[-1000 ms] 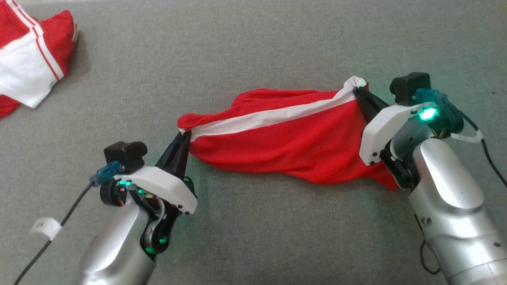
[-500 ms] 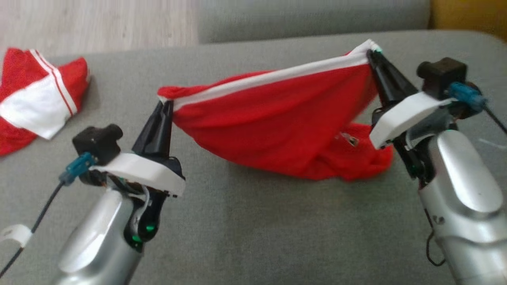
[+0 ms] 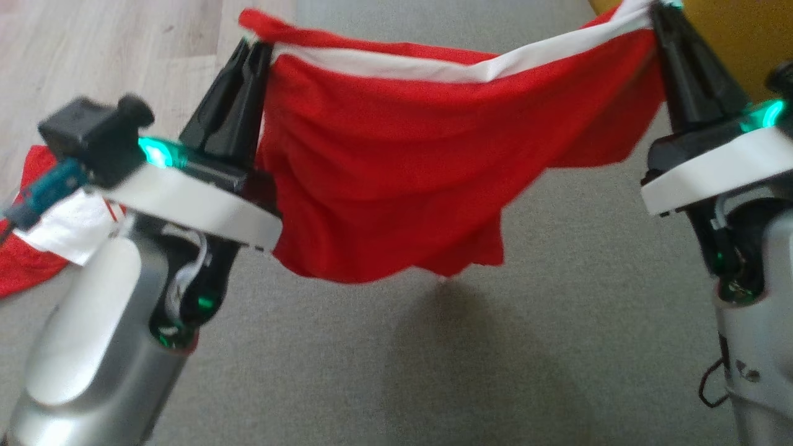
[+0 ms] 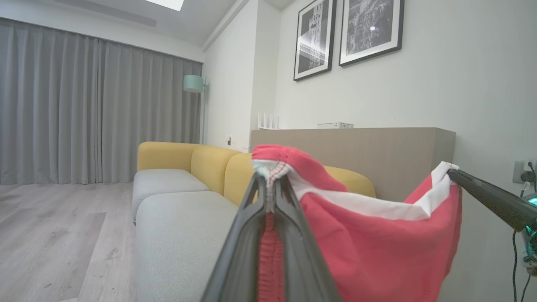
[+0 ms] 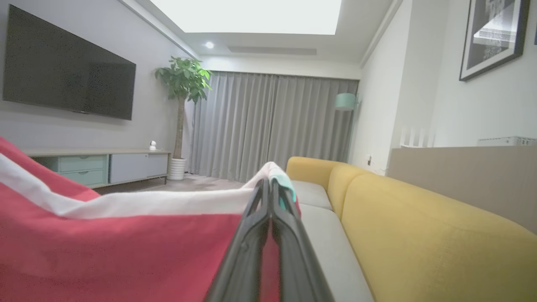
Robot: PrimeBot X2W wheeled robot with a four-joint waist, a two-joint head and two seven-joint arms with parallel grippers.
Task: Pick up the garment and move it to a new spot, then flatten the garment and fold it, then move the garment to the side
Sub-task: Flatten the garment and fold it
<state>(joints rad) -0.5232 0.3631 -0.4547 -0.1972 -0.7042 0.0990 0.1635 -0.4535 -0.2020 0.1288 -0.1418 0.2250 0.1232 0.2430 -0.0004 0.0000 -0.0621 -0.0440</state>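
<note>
Grey sofa cushion (image 3: 433, 371) lies under the red garment (image 3: 403, 161), hung in air, its white band (image 3: 384, 65) clamped by the left pincer (image 3: 251, 52) at ten o'clock and the right pincer (image 3: 660, 15) at one o'clock. Pulling apart too hard could slip a corner free.

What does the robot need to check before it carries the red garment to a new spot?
1. Left gripper shut on garment at its white-banded edge: ok.
2. Right gripper shut on the other end: ok.
3. Garment lifted off the grey cushion: ok.
4. Garment spread flat: not ok, it sags in the middle.
5. Second red-and-white garment out of the way: ok, apart at the left.
6. Grips firm enough: cannot tell.
</note>
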